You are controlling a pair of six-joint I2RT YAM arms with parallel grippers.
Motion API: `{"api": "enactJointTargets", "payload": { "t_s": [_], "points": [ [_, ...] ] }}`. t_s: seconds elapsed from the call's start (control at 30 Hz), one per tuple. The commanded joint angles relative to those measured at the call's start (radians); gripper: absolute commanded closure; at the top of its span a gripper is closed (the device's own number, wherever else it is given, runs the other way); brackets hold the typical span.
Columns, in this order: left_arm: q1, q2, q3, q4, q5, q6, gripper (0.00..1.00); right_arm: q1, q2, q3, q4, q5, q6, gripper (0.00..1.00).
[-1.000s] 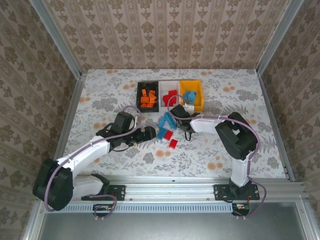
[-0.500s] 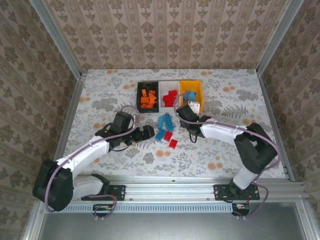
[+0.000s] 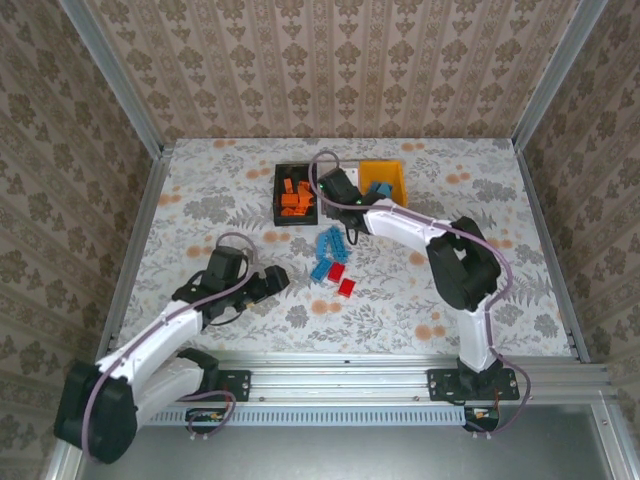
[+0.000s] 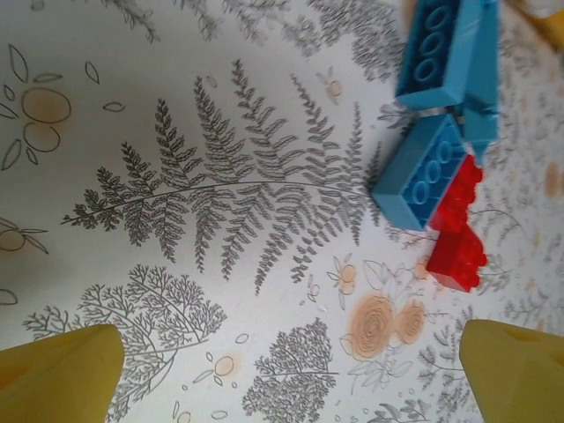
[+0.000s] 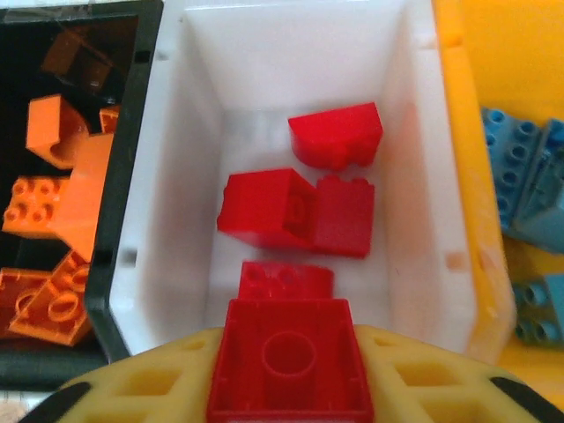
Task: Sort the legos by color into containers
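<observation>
**Right claw is pinching a red brick over the white bin**

The right gripper point(image 3: 337, 187) is reaching to the far row of containers and is hanging above the white bin point(image 5: 414, 132). This bin is standing between the black bin point(image 5: 137, 132) and the yellow bin point(image 5: 458, 132), and the walls of the three are touching. The two yellow fingers of this claw are pinching one held red brick point(image 5: 286, 366) from both sides. The hollow underside of the brick is facing the wrist camera, and the brick is hanging over the end of the white bin that is lower in the right wrist view.

Four sorted red bricks point(image 5: 264, 207) are lying on the bottom of the white bin. The orange bricks point(image 5: 62, 207) are lying in the black bin, and the light blue bricks point(image 5: 520, 176) are lying in the yellow bin.

The left gripper point(image 3: 272, 281) is hanging low over the table point(image 3: 200, 200), to the left of the unsorted pieces. Its claw is spread wide with nothing between the yellow fingertips point(image 4: 57, 374). Beyond it, the loose blue bricks point(image 4: 419, 172) and two loose red bricks point(image 4: 458, 260) are lying on the flowered cloth, near the bins. One blue brick is touching a red one.
</observation>
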Motion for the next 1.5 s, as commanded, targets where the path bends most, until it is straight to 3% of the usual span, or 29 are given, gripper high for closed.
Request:
{"api": "enactJointTargets", "payload": {
  "t_s": [0.0, 0.1, 0.23, 0.43, 0.57, 0.8, 1.07, 1.27, 1.47],
  "points": [
    [0.002, -0.086, -0.014, -0.058, -0.03, -0.009, 0.0, -0.025, 0.081, 0.131, -0.11, -0.007, -0.041, 0.52],
    [0.002, -0.115, -0.007, -0.066, -0.023, 0.001, 0.0, -0.023, 0.086, 0.179, -0.118, -0.014, -0.068, 0.42],
    [0.002, -0.081, 0.015, -0.063, 0.002, 0.017, 0.0, -0.008, -0.016, 0.115, -0.094, 0.002, -0.079, 0.42],
    [-0.013, 0.0, 0.003, 0.013, 0.021, 0.002, 0.0, 0.074, -0.295, -0.266, -0.018, -0.017, -0.052, 0.41],
    [-0.043, 0.05, -0.009, 0.078, 0.022, -0.004, 0.0, 0.162, -0.403, -0.496, -0.034, -0.149, -0.073, 0.38],
    [-0.101, 0.172, 0.024, 0.166, 0.017, -0.017, 0.0, 0.298, -0.416, -0.643, -0.088, -0.195, 0.069, 0.24],
    [-0.137, 0.24, 0.071, 0.17, 0.012, -0.013, 0.0, 0.318, -0.322, -0.634, -0.013, -0.131, 0.245, 0.21],
    [-0.139, 0.212, 0.053, 0.154, -0.008, -0.01, 0.0, 0.318, -0.258, -0.584, -0.099, 0.047, 0.315, 0.29],
    [-0.139, 0.216, 0.046, 0.162, -0.013, -0.007, 0.0, 0.318, -0.328, -0.652, -0.105, 0.085, 0.328, 0.49]
  ]
}}
